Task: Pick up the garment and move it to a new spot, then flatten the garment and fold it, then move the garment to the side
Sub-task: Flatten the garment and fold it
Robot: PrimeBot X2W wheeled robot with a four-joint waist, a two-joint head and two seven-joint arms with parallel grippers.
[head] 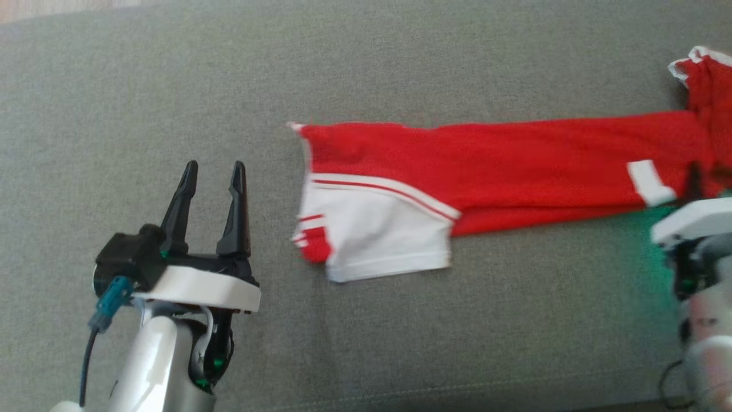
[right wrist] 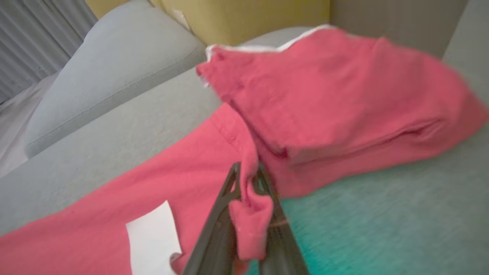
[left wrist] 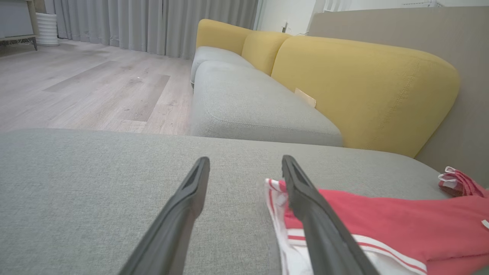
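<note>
Garment lies along grey cushion, R pincer clamped on fold at its right end, L pincer spread wide just left of it.

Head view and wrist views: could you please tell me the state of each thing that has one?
Red jersey, folded into a long strip on the grey seat, one end pinched.
Left pincer, open, empty, beside the white sleeve.
Right pincer, shut on a fold of the jersey.
Smaller red piece, bunched up by the jersey's pinched end.
</note>
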